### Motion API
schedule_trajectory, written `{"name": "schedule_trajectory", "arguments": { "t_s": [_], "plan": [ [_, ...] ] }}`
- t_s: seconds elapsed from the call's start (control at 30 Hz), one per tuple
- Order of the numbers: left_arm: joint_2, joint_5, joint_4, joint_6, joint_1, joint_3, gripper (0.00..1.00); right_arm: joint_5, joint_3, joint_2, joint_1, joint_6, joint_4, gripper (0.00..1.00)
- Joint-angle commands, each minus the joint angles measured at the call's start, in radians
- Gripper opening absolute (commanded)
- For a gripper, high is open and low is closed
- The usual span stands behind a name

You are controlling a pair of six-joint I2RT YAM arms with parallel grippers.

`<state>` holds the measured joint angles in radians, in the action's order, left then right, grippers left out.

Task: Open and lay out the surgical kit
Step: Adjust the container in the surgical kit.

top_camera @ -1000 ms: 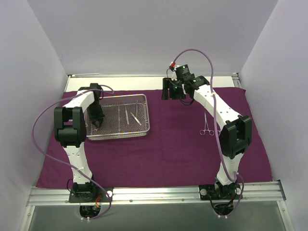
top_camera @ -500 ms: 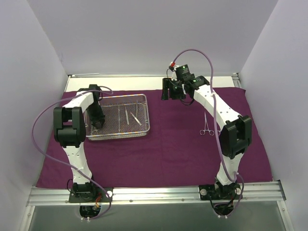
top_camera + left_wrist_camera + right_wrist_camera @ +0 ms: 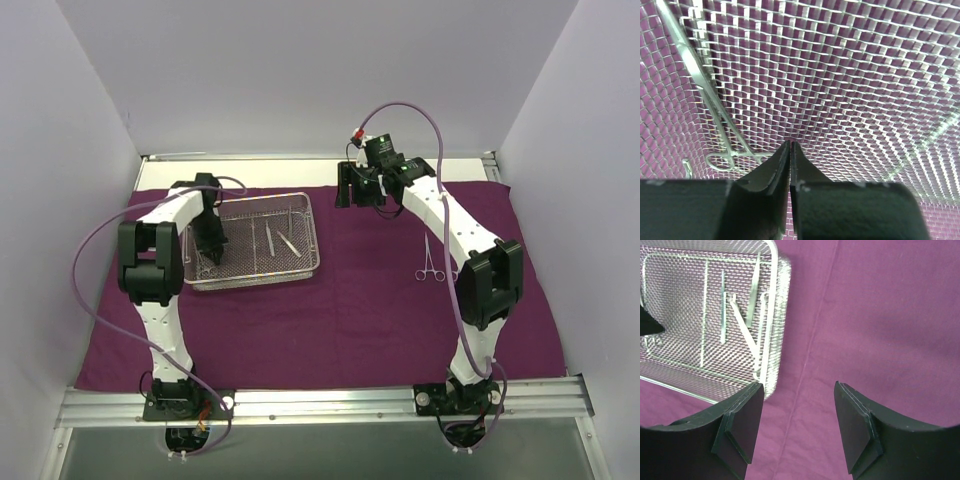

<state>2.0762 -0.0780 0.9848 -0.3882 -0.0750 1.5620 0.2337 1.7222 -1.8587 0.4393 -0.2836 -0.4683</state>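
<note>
The dark purple cloth (image 3: 360, 310) lies spread flat over the table. The silver wire-mesh tray (image 3: 262, 282) sits on its left part, with tweezers (image 3: 268, 240) and other thin instruments inside. My left gripper (image 3: 206, 256) is shut, its tips down on the mesh floor (image 3: 850, 90) at the tray's left end. Scissor-handled forceps (image 3: 715, 107) lie in the tray just left of the tips (image 3: 790, 145). Another pair of forceps (image 3: 430, 262) lies on the cloth at the right. My right gripper (image 3: 798, 390) is open and empty above bare cloth, right of the tray (image 3: 771, 355).
The cloth (image 3: 880, 315) has a long fold crease beside the tray. A white strip of table (image 3: 300, 170) runs behind the cloth, and white walls close in the back and both sides. A metal rail (image 3: 320, 402) carries the arm bases at the near edge.
The tray has slid a little to the right and turned slightly, with my left gripper moving right along with it. The right arm has not moved.
</note>
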Motion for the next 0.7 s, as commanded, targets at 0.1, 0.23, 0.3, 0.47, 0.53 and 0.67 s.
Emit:
{"name": "schedule_trajectory", "arguments": {
  "t_s": [0.1, 0.23, 0.3, 0.47, 0.53, 0.67],
  "plan": [
    [-0.031, -0.049, 0.041, -0.017, -0.031, 0.101, 0.11, 0.015, -0.013, 0.059, -0.004, 0.006, 0.003, 0.59],
    [-0.051, -0.1, 0.057, -0.017, -0.003, 0.11, 0.25, 0.023, -0.023, 0.062, -0.004, 0.0, 0.007, 0.59],
    [-0.054, -0.114, 0.058, -0.015, 0.007, 0.102, 0.29, 0.029, -0.027, 0.064, -0.004, 0.0, 0.008, 0.59],
    [-0.038, -0.114, 0.057, 0.0, 0.047, 0.079, 0.31, 0.033, -0.029, 0.067, -0.004, 0.003, 0.008, 0.59],
    [-0.025, -0.108, 0.048, 0.014, 0.058, 0.072, 0.35, 0.032, -0.03, 0.066, -0.004, 0.006, 0.008, 0.59],
    [0.007, -0.115, 0.04, 0.025, 0.067, 0.067, 0.37, 0.035, -0.033, 0.069, -0.004, 0.009, 0.008, 0.59]
  ]
}}
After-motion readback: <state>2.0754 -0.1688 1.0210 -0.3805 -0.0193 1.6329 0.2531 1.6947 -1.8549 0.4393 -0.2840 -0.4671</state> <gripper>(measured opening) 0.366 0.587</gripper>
